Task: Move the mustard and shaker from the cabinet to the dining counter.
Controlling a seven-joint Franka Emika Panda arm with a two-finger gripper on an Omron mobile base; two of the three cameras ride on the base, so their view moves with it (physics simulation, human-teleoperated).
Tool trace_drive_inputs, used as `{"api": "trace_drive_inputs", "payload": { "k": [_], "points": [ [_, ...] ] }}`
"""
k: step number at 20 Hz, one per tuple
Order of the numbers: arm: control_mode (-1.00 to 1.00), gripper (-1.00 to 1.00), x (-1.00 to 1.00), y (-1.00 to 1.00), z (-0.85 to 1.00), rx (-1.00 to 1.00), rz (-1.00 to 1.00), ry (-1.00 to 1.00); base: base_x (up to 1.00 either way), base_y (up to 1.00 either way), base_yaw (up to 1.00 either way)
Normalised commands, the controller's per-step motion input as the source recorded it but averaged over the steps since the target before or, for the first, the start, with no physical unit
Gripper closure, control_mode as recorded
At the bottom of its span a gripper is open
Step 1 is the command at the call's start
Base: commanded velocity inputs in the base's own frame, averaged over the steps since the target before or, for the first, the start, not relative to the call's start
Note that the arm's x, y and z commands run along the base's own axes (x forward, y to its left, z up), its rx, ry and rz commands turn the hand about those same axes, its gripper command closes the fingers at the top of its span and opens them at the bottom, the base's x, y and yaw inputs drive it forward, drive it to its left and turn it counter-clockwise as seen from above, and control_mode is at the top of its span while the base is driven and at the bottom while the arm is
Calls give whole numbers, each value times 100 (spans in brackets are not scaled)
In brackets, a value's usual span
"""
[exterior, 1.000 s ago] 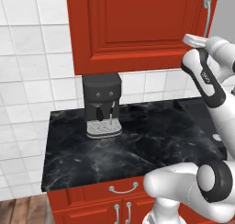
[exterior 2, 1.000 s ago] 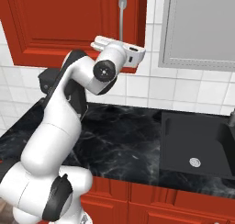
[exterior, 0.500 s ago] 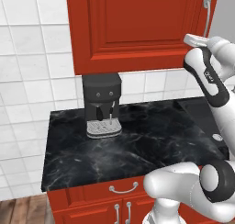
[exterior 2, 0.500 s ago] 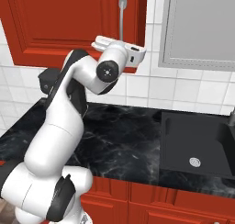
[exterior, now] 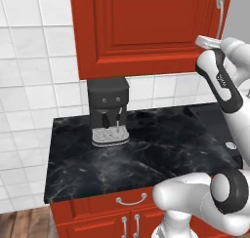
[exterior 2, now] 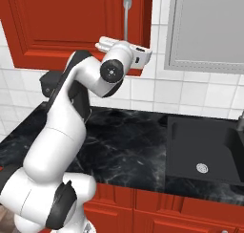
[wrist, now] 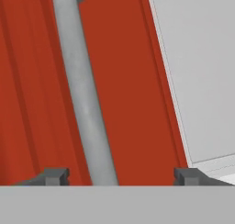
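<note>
While my arm reaches up at the right edge of the left base frame, the black boxy coffee machine [exterior: 108, 110] stands at centre left on the black marble-veined table with white streaks [exterior: 161, 149], its back to the white tiled wall [exterior: 34, 76]. Above it, filling the upper middle, hangs the red wooden wall cabinet with a panelled door [exterior: 146, 27], the door shut. At the upper right runs its curved silver bar handle [exterior: 219, 15], and my hand [exterior: 209, 42] sits just below and in front of that bar.

In the right base frame the cabinet takes the upper left, the handle stands at upper centre, and a dark sink basin [exterior 2: 205, 148] lies at lower right in the table.

In the hand frame the handle slants from upper left down to bottom centre, passing between my two dark fingertips [wrist: 54, 176]. They stand wide apart on either side of it, touching nothing and holding nothing. A pale grey panel [wrist: 197, 71] fills the right.
</note>
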Motion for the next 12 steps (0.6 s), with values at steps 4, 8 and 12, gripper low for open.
{"api": "trace_drive_inputs", "payload": {
  "k": [4,8,12],
  "points": [
    [-100,100,0,0,0,-1,0,0,0,0,0],
    [-100,100,-29,0,0,-1,0,0,0,0,0],
    [-100,100,-58,0,3,-7,0,0,0,0,0]
  ]
}}
